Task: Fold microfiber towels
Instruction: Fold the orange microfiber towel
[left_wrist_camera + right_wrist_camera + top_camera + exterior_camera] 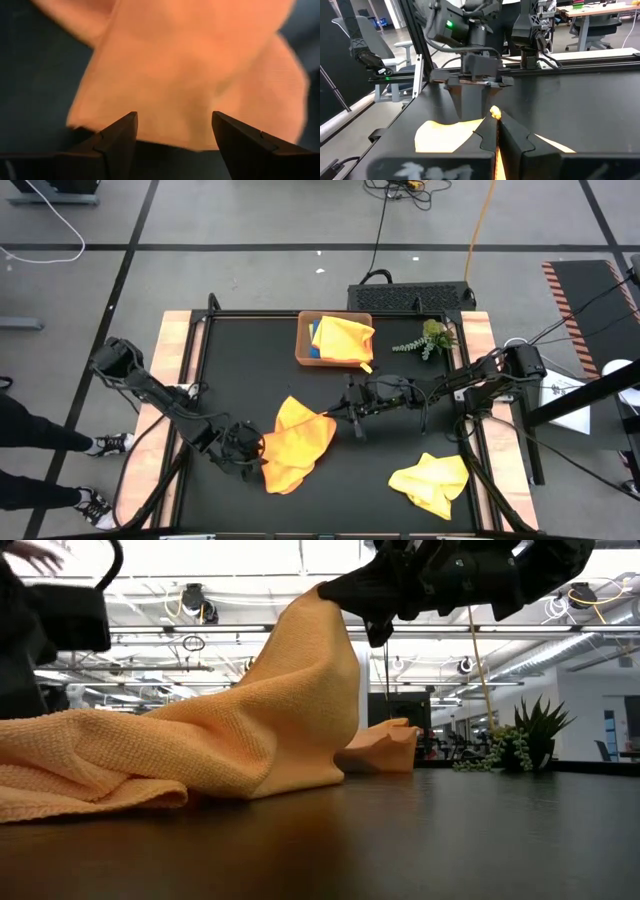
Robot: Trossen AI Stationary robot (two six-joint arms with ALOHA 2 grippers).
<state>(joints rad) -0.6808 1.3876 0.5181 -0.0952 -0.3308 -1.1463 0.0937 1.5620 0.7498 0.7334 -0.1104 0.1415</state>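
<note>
The right gripper (332,416) has its fingers pinched tight on a corner of the orange towel (295,442), lifting it off the tabletop (400,500) mid-table; the left gripper (252,452) waits wide, empty, at the near-left edge for folding.

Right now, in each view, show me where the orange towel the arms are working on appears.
High view: orange towel at table centre-left, between the left gripper and right gripper.
Low view: fills the left half, one corner lifted by the right gripper.
Left wrist view: spread ahead of the open jaws.
Right wrist view: a corner pinched in the shut jaws.
Shared landmark: the right gripper's pinched corner.
</note>
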